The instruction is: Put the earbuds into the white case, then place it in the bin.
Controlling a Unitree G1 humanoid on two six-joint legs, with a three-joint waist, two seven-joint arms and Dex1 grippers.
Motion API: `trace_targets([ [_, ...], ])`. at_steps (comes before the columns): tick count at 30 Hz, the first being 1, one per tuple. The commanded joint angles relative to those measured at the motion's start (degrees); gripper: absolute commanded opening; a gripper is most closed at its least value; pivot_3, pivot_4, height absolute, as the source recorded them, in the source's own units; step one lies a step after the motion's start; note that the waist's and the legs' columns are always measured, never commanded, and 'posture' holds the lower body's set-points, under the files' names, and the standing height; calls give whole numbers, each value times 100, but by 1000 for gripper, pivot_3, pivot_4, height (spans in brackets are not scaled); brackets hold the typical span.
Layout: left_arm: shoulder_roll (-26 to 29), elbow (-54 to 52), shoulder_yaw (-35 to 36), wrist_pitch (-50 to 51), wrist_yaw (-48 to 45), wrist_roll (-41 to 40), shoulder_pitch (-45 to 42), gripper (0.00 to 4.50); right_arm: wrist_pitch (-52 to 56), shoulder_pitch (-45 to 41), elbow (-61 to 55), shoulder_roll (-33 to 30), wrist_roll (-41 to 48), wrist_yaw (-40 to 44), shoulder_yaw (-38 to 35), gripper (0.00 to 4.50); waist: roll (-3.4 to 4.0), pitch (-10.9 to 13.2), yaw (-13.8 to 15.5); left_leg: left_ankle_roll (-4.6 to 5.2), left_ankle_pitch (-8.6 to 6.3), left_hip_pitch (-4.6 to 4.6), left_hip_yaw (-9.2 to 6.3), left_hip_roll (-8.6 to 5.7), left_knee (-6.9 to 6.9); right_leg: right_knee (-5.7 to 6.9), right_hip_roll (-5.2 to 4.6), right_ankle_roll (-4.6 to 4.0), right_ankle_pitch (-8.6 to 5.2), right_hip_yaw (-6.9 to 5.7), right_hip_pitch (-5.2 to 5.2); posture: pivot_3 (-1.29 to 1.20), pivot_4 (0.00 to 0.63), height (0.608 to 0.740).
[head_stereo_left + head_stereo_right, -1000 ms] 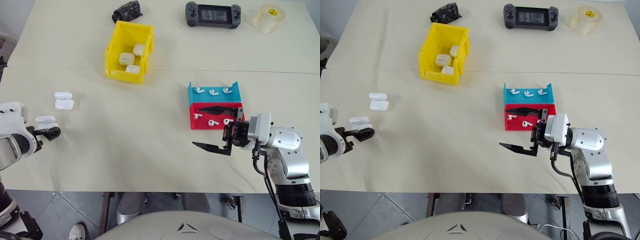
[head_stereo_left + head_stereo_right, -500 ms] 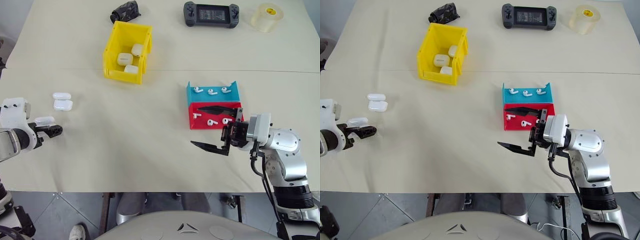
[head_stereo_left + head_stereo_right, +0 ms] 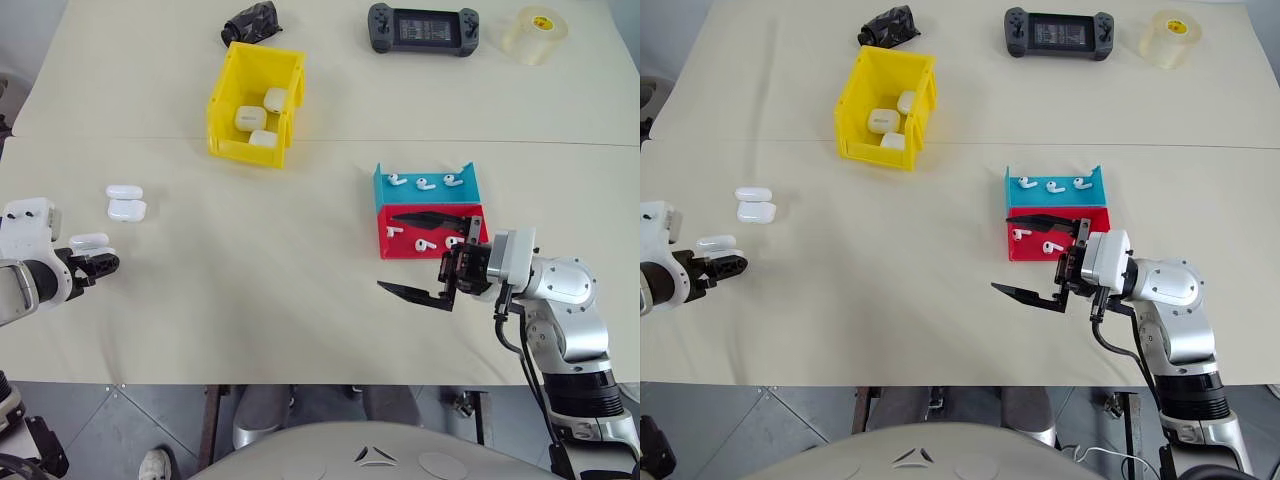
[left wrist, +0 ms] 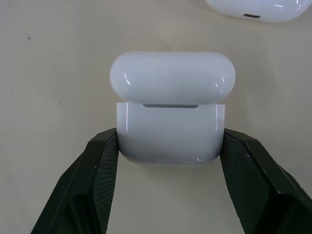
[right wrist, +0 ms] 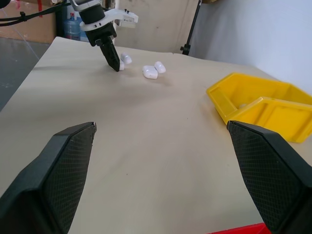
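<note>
Two white cases sit at the left side of your table [image 3: 330, 330], and your left gripper [image 4: 170, 146] has its two fingers clamped against the sides of the nearest white case [image 4: 171, 117], which rests on the tabletop with its lid wide open. The other case lies just beyond it, apart from the gripper. Your right gripper [image 3: 428, 255] hangs near the table's front right with its fingers spread wide and nothing between them; one finger reaches over the red tray [image 3: 388, 248] and the other points out across the bare tabletop. You have earbuds [image 3: 424, 183] lying in the teal tray [image 3: 384, 198] and more in the red tray that touches it. The yellow bin [image 3: 232, 120] stands well beyond your left gripper, toward the far middle of the table, with three more cases already inside it. At the far edge you can see a black handheld game console [image 3: 425, 28], a roll of clear tape [image 3: 539, 34] and a crumpled black object [image 3: 251, 21].
</note>
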Motion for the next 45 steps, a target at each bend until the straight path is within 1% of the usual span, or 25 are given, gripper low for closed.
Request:
trace_targets([
  [1, 16, -360, 161, -213, -270, 183, 340, 2763, -129, -9, -75, 2, 47, 7, -59, 4500, 0, 0, 1, 0, 0, 0, 0, 0, 0, 0, 0, 0, 0, 0, 0, 0, 150, 740],
  [2, -12, -500, 250, -390, -412, 139, 391, 2763, -130, -11, -66, -17, 48, 18, -76, 4500, 0, 0, -1, 0, 0, 0, 0, 0, 0, -1, 0, 0, 0, 0, 0, 0, 150, 740],
  [4, -169, -926, 523, -1127, -989, -84, 651, 2763, -86, 42, -118, -62, 73, 8, -117, 4500, 0, 0, -1, 0, 0, -1, 0, 1, 0, -2, 0, 0, 0, 0, 0, 0, 150, 740],
  [6, -177, -1177, 614, -2232, -1866, -103, 1070, 2763, -54, 140, -180, -122, 100, 33, -144, 4500, -2, 0, 3, 0, 0, -1, 0, 2, 0, -4, -1, 0, 0, -1, 1, 0, 150, 740],
  [8, -312, -1229, 617, -3379, -2560, 14, 1317, 2763, -29, 192, -194, -170, 108, 22, -186, 4500, -1, 0, 10, 0, 0, -2, 0, 3, 0, -11, -2, -2, -1, -2, 3, 0, 150, 740],
  [10, -439, -1185, 417, -4796, -3304, 316, 1465, 2763, -24, 224, -142, -221, 81, -44, -287, 4500, 1, 1, 13, 0, 0, -1, 1, 3, 0, -15, -3, -2, -1, -3, 6, 0, 150, 740],
  [11, -483, -1052, 215, -5263, -3685, 312, 1371, 2763, -25, 283, -116, -268, 59, -91, -383, 4500, 1, 1, 22, 0, 0, -1, 1, 3, 0, -16, -3, -2, -1, -4, 8, 0, 150, 740],
  [13, -566, -824, -96, -5821, -4137, 290, 1181, 2763, -31, 368, -85, -340, 44, -133, -512, 4500, 2, 1, 39, 0, 0, -1, 0, 3, 2, -18, -4, -2, -1, -7, 12, 0, 150, 740],
  [15, -637, -697, -549, -6389, -4645, 346, 1025, 2763, -42, 498, -99, -430, 40, -151, -640, 4500, 2, 1, 26, 2, 1, 0, 1, 1, 3, -18, -5, -2, -1, -6, 13, 0, 150, 740],
  [18, -689, -502, -1101, -6742, -5184, 284, 773, 2763, -51, 673, -121, -535, 35, -199, -838, 4500, 2, 1, 16, 5, -1, -1, 1, 2, 0, -17, -3, -2, -1, -6, 12, 0, 150, 740],
  [20, -1038, -182, -1877, -7232, -5628, 405, 181, 2763, -53, 1062, -222, -685, 28, -270, -1219, 4500, 9, 3, 44, 7, -2, -1, 1, 2, 0, -15, -3, -2, -1, -6, 12, 0, 150, 740],
  [22, -1392, 86, -2326, -7607, -5880, 475, -226, 2763, -69, 1347, -292, -794, 40, -314, -1492, 4500, 8, 3, 87, 11, -2, -2, 2, -2, 9, -12, -3, 0, 0, -11, 13, 0, 150, 740],
  [23, -1520, 180, -2424, -7695, -5940, 448, -332, 2763, -74, 1439, -321, -822, 47, -334, -1580, 4500, 9, 2, 100, 12, -3, -3, 2, -2, 12, -11, -3, 1, 1, -11, 14, 0, 150, 740],
  [25, -1973, 468, -2724, -8030, -6173, 383, -606, 2763, -72, 1792, -452, -859, 62, -423, -1894, 4500, 7, 1, 102, 14, -3, -3, 5, -3, 16, -10, 1, 4, 3, -10, 14, 0, 150, 740],
  [28, -2285, 721, -3007, -8241, -6410, 397, -797, 2763, -47, 2144, -613, -854, 77, -496, -2153, 4500, 7, 2, 50, 16, -4, -2, 11, 2, 18, -7, 10, 5, 3, -8, 14, 0, 150, 740],
  [31, -2709, 1009, -3435, -8436, -6639, 416, -999, 2763, -18, 2792, -924, -784, 100, -586, -2551, 4500, 11, -1, 86, 17, -2, 0, 14, 4, 23, 0, 13, 5, 3, -6, 14, 0, 150, 740],
  [35, -2959, 1257, -3582, -8653, -6730, 490, -1142, 2763, 16, 3364, -1290, -720, 171, -704, -2919, 4500, 11, -1, 130, 22, -4, 0, 14, 4, 46, 0, 14, 12, 7, 0, 25, 0, 150, 740],
  [37, -3024, 1328, -3641, -8867, -6793, 581, -1173, 2763, 34, 3527, -1391, -686, 203, -754, -3027, 4500, 11, -1, 128, 23, -5, 0, 15, 5, 52, 0, 14, 15, 8, 3, 28, 0, 150, 740],
  [38, -3113, 1437, -3691, -9140, -6804, 715, -1210, 2763, 22, 3613, -1423, -668, 200, -772, -3076, 4500, 11, -1, 128, 24, -5, 4, 14, 5, 54, -2, 14, 16, 9, 3, 34, 0, 150, 740],
  [41, -3581, 1766, -3675, -9843, -6529, 932, -1351, 2763, -24, 3833, -1502, -573, 170, -853, -3238, 4500, 11, -1, 158, 26, -7, 14, 8, 4, 53, -11, 13, 16, 9, -1, 52, 0, 150, 740],
  [43, -3924, 1738, -3696, -9990, -6366, 855, -1291, 2763, -61, 3945, -1516, -517, 167, -873, -3321, 4500, 12, -1, 169, 35, -12, 11, 5, 3, 61, -15, 11, 19, 10, -2, 56, 0, 150, 740],
  [45, -4164, 1574, -3787, -9829, -6224, 698, -1134, 2763, -97, 4038, -1522, -481, 149, -857, -3359, 4500, 12, -1, 169, 43, -18, 10, 4, 3, 65, -18, 11, 20, 11, -3, 60, 0, 150, 740],
])
